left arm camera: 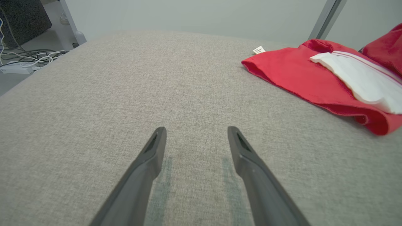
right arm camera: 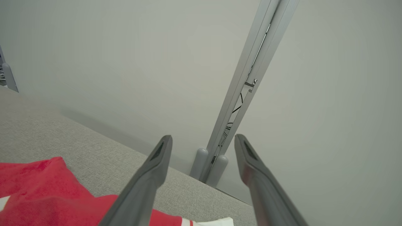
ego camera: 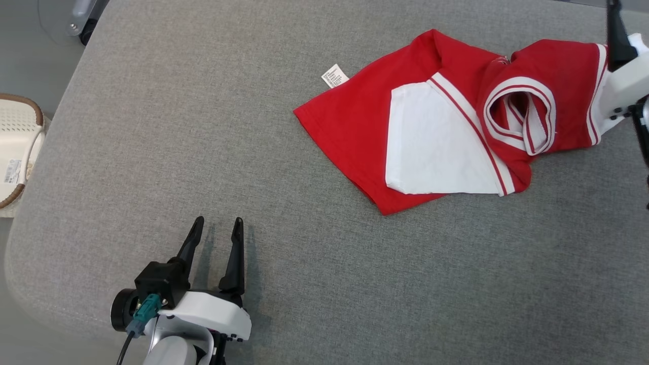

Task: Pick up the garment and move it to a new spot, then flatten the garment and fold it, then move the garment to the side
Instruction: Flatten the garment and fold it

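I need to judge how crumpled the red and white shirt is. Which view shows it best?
The head view: nearly the whole shirt is seen from above, folds and neckline plain. The left wrist view sees it at a low angle, cut off at the right; the right wrist view catches a red corner.

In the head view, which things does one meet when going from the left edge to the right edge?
White basket with brown rim → left tool → red and white garment → right tool.
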{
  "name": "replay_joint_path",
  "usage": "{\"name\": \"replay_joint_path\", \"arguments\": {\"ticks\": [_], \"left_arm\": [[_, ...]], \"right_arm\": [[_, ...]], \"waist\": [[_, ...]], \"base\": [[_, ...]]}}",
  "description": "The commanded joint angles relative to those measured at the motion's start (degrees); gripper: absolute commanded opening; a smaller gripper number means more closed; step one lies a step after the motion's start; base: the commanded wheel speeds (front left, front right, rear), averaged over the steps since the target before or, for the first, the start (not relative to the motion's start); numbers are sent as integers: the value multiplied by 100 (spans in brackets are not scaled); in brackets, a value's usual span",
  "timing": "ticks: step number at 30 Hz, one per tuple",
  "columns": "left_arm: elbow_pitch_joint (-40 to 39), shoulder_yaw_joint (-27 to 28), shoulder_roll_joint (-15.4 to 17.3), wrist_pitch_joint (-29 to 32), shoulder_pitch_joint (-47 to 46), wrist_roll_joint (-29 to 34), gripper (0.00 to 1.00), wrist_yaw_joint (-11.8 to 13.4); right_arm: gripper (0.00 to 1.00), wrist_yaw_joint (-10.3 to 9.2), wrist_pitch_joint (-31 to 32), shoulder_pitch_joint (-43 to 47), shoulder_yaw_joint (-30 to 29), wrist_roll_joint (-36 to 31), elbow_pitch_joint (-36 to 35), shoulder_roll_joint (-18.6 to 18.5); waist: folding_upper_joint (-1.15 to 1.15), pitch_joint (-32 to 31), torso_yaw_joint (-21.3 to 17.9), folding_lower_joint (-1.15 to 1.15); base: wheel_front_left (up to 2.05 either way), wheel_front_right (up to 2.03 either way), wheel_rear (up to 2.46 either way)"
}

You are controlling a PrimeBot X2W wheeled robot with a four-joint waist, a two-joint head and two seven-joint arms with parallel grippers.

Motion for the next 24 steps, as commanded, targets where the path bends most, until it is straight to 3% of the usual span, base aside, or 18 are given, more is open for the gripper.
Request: {"name": "replay_joint_path", "arguments": {"ticks": [1, 14, 24], "left_arm": [[10, 25, 25, -7, -75, 8, 100, 5], [59, 217, 24, -7, 190, 157, 100, -21], [96, 188, 25, -7, 318, 183, 100, -60]], "right_arm": [[100, -2, -43, 116, 88, 88, -140, 67], [100, -2, -41, 1731, 1380, 1746, -1355, 782], [100, -2, -39, 2361, 2832, 2675, -1214, 1055]], "waist": [[0, -56, -57, 0], [0, -723, -431, 0], [0, -925, -422, 0]], "base": [[0, 0, 0], [0, 0, 0], [0, 0, 0]]}}
